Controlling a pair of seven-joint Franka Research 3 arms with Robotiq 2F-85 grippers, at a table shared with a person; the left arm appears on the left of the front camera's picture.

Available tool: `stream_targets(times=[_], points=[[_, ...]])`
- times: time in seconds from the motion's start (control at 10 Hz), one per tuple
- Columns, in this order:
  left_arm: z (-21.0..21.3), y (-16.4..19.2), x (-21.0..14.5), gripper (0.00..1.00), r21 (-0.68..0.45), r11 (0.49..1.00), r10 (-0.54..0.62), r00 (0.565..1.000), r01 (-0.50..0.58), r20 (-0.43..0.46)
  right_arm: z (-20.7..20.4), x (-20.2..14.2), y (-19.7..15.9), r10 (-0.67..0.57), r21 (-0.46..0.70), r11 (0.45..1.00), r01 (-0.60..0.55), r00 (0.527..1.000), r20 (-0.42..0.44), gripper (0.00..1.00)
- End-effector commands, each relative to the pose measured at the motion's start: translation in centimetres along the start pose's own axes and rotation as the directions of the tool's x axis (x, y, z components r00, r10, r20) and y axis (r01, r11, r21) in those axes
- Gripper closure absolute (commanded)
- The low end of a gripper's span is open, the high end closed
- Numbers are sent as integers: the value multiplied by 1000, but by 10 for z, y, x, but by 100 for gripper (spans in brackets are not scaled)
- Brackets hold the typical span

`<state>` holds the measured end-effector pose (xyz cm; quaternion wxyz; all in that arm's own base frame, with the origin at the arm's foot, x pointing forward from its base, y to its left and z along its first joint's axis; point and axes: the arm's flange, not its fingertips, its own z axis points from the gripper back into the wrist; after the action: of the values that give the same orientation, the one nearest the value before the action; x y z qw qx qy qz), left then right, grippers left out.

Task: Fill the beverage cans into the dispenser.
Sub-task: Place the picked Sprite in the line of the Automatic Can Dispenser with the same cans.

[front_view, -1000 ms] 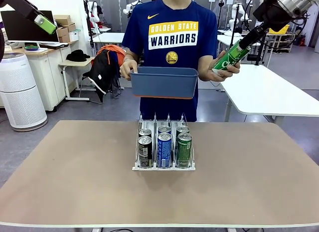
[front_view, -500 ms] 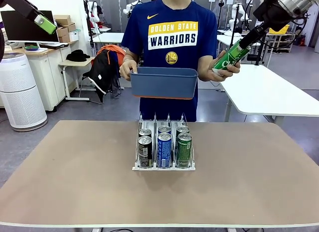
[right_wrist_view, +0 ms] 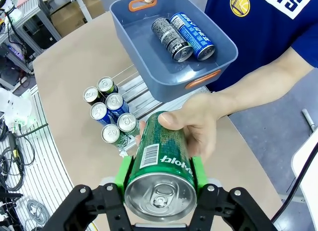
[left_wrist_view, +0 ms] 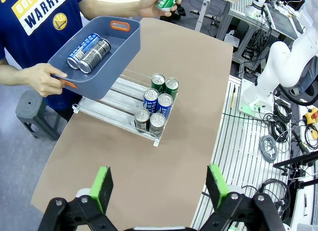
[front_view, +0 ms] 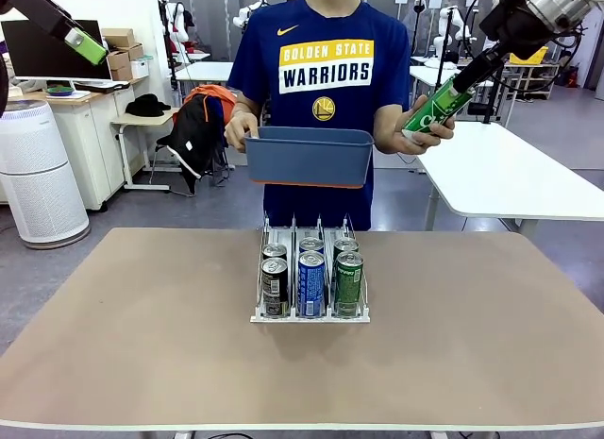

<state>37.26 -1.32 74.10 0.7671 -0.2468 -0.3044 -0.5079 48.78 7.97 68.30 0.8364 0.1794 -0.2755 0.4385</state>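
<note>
The dispenser [front_view: 310,318] stands mid-table with several cans in its three lanes: black [front_view: 275,286], blue [front_view: 311,283] and green [front_view: 349,283] in front. My right gripper [front_view: 453,90] is raised at the far right, shut on a green can [right_wrist_view: 161,164], and the person's hand [right_wrist_view: 194,124] also holds that can. My left gripper [left_wrist_view: 159,186] hangs high at the left, open, with nothing between its green pads [left_wrist_view: 102,187]. The person's other hand holds a blue-grey bin [right_wrist_view: 149,74] above the dispenser's far end, with a black can [right_wrist_view: 171,38] and a blue can [right_wrist_view: 193,35] lying inside.
The brown table [front_view: 142,345] has free room on both sides of the dispenser. The person stands at its far edge. A white table [front_view: 510,175] stands behind on the right, and an air purifier [front_view: 38,175] behind on the left.
</note>
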Motion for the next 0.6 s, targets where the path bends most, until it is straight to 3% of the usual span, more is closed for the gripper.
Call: stream_targets(times=[0.0,0.5], points=[[0,0,0,0,1,1000,0,1000,0,1,0,0,0,3,-2,1000,-3,1000,-4,100],[0,0,0,0,1,1000,0,1000,0,1,0,0,0,3,-2,1000,-3,1000,-4,100]])
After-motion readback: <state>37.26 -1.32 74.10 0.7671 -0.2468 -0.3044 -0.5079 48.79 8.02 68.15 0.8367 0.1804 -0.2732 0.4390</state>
